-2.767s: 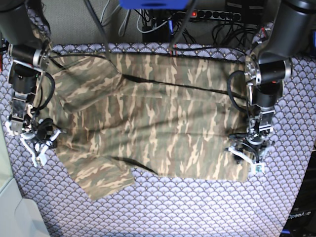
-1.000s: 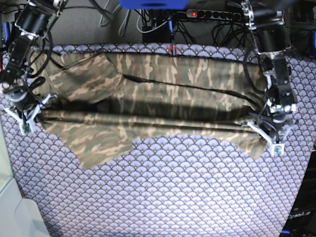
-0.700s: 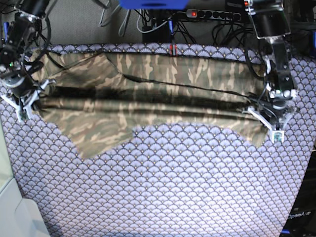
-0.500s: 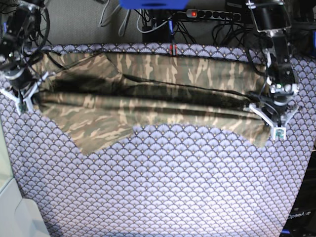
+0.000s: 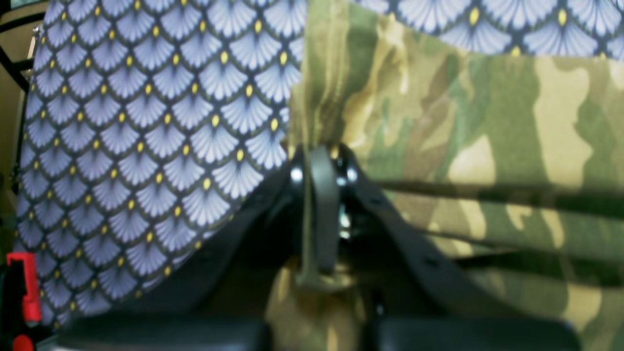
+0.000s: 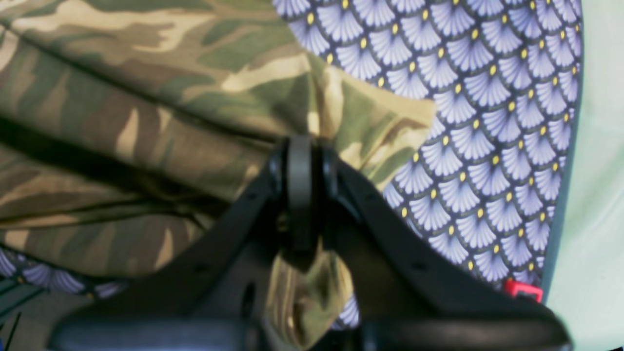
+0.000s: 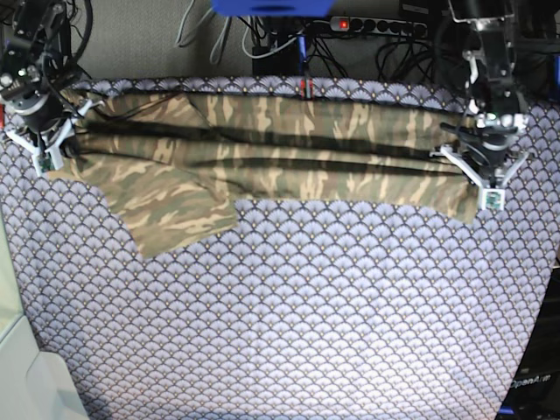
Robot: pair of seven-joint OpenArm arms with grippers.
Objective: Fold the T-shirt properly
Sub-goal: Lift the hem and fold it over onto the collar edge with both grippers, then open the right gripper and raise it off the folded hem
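Camouflage T-shirt (image 7: 262, 153): 1; clamping grippers: 2.

Surface (image 7: 332, 315): we record a covering cloth printed in purple-grey fan scales, each scale tipped with a small yellow dot, as both wrist views show. Beyond its far edge: a power strip (image 7: 385, 26) with a lit red switch, and a tangle of dark cables (image 7: 280, 44). Top centre: a blue object (image 7: 271, 5), partly cropped. Lower left corner: a pale panel (image 7: 26, 385).
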